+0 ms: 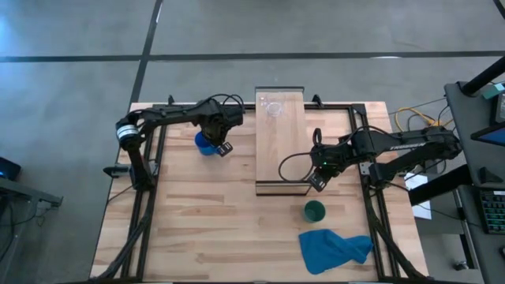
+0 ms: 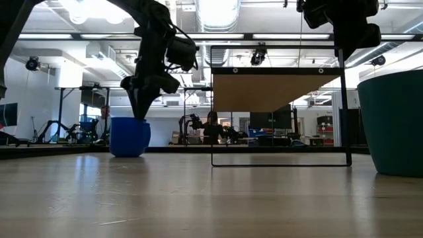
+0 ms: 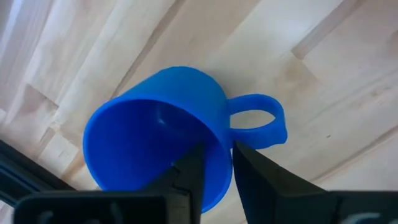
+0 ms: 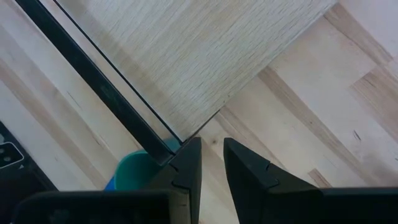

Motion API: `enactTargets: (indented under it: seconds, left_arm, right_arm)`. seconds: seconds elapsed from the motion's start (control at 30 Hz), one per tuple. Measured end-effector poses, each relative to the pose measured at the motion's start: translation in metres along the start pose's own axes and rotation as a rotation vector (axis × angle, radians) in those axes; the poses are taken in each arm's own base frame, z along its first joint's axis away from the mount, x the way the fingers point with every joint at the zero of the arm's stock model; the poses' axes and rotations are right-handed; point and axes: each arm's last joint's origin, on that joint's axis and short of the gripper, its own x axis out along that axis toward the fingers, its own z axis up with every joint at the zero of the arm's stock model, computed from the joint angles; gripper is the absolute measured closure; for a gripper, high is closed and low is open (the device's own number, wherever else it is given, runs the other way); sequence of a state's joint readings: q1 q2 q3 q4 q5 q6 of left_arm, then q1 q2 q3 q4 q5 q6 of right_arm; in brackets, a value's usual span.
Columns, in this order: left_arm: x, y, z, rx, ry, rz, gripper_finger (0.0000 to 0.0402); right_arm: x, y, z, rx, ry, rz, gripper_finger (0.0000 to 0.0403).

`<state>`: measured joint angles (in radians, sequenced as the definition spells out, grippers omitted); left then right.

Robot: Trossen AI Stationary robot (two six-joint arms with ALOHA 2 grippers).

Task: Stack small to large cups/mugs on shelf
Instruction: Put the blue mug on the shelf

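Note:
The bright blue mug (image 1: pixel 203 144) (image 2: pixel 129 137) stands on the tabletop left of the shelf (image 1: pixel 280 142); my left gripper (image 1: pixel 219 146) (image 3: pixel 217 165) is closing on it from above. The tiny clear cup (image 1: pixel 272 106) stands on the shelf's far end. The dark green cup (image 1: pixel 315 211) (image 2: pixel 393 122) stands on the table just past the shelf's near right corner. My right gripper (image 1: pixel 316 181) (image 4: pixel 212 158) hovers open above that corner, touching nothing, with the green cup (image 4: pixel 134 171) showing just beyond it. My left gripper is about to grip the blue mug by its rim wall (image 3: pixel 219 155) right beside the handle (image 3: pixel 258 121). One finger (image 3: pixel 189 171) is inside the mug and the other outside. The fingers come from above, pointing down. The mug stands upright with its base on the table.
A crumpled blue cloth (image 1: pixel 335 248) lies near the table's near right corner, close to the green cup. The shelf (image 2: pixel 274 89) is raised on thin dark end frames, with a gap under it. Bare tabletop lies to the near left. Cables run off the right side.

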<state>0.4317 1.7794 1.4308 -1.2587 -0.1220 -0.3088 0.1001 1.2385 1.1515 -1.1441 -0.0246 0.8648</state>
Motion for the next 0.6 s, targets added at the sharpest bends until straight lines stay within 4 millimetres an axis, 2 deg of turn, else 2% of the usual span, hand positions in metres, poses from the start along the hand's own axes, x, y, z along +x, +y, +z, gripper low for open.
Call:
enactTargets:
  seconds: [0.2, 0.37, 0.5, 0.6]
  left_arm:
    - [0.006, -0.001, 0.000, 0.034, 0.005, -0.031, 0.0393]
    - [0.005, -0.004, -0.003, 0.206, 0.019, -0.040, 0.0399]
    - [-0.006, -0.010, -0.007, 0.426, -0.004, -0.053, 0.0401]
    - [-0.027, -0.013, -0.014, 0.570, -0.053, -0.055, 0.0401]
  right_arm:
    - [0.000, 0.000, 0.000, 0.000, -0.001, 0.001, 0.0339]
    - [0.000, 0.000, 0.000, 0.000, -0.002, 0.002, 0.0339]
    - [0.000, 0.000, 0.000, 0.000, -0.003, 0.001, 0.0339]
    - [0.000, 0.000, 0.000, -0.001, -0.004, 0.001, 0.0339]
